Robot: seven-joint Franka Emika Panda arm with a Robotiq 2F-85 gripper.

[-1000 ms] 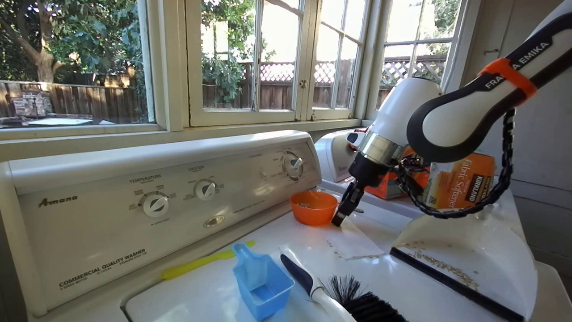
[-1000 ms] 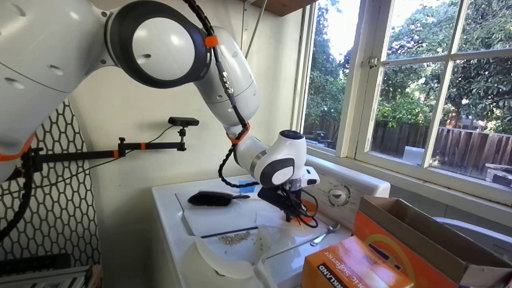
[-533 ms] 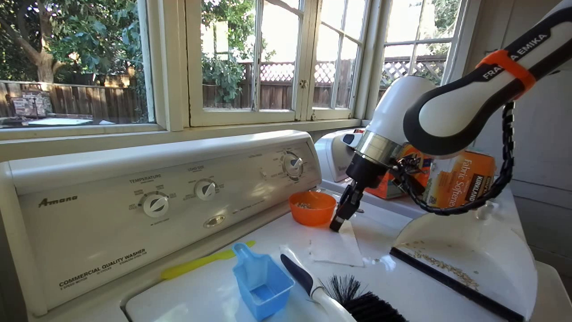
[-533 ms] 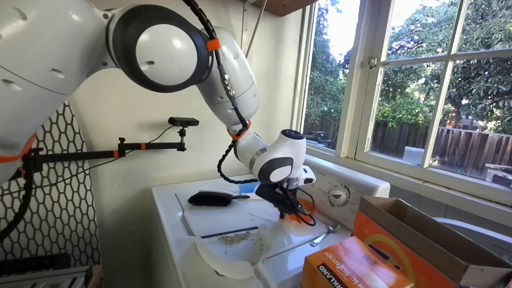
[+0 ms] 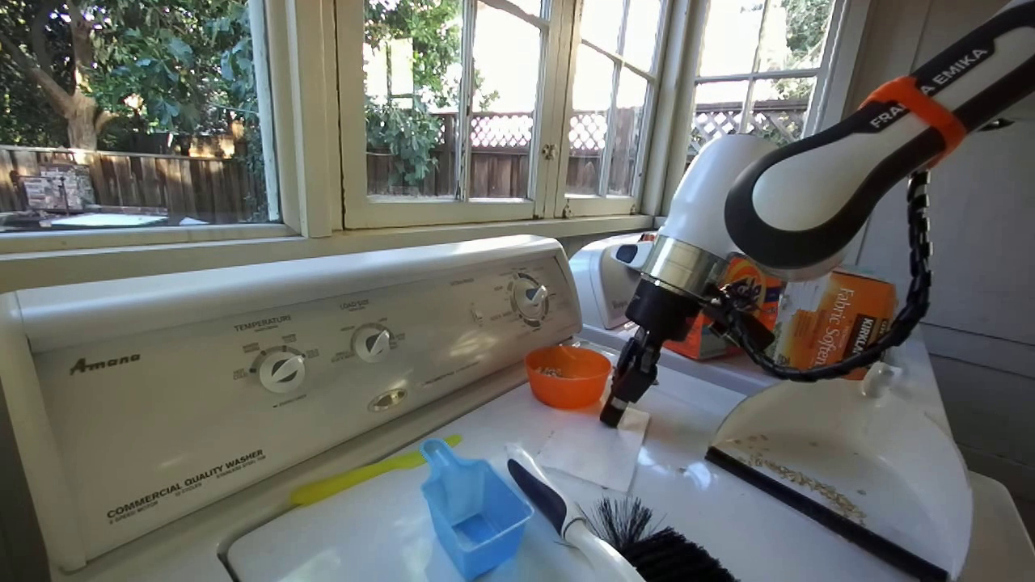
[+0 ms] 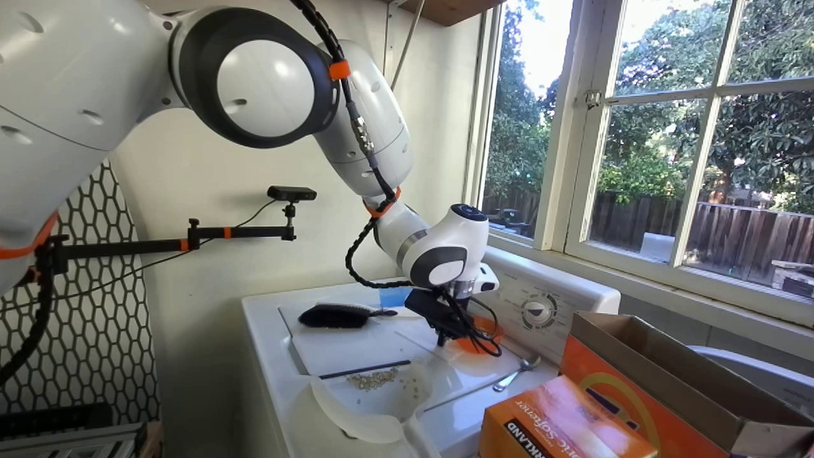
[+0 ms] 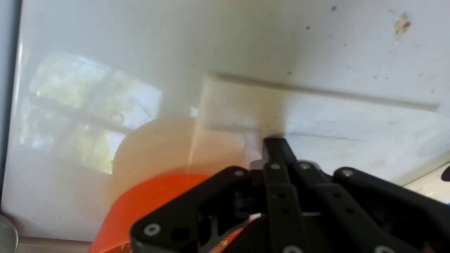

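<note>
1 set of jaws, clenched together, tips angled down at the white sheet [image 5: 600,454], apparently touching it near its bowl-side edge. Sheet count 1, lying on the glossy white washer top [image 5: 711,509]; a crease shows in the wrist view. Just beside the jaws: 1 orange bowl [image 5: 568,388], small pale bits inside.

Further out: 1 blue scoop [image 5: 485,554], 1 black-bristled brush [image 5: 602,553], 1 yellow-green utensil [image 5: 360,477] along the control panel [image 5: 202,364], 1 spoon [image 6: 509,380], 1 white dustpan [image 5: 906,461] with tan grains [image 5: 808,482], too many to count. Panel carries 3 large dials [image 5: 283,369]. Beyond: 1 orange softener box [image 6: 553,413], 1 open orange box [image 6: 604,381].

Room: sunlit, pale wall [image 6: 216,305], white-framed windows [image 5: 319,121]; trees [image 5: 162,73] and wooden fence [image 5: 145,186] outside.
</note>
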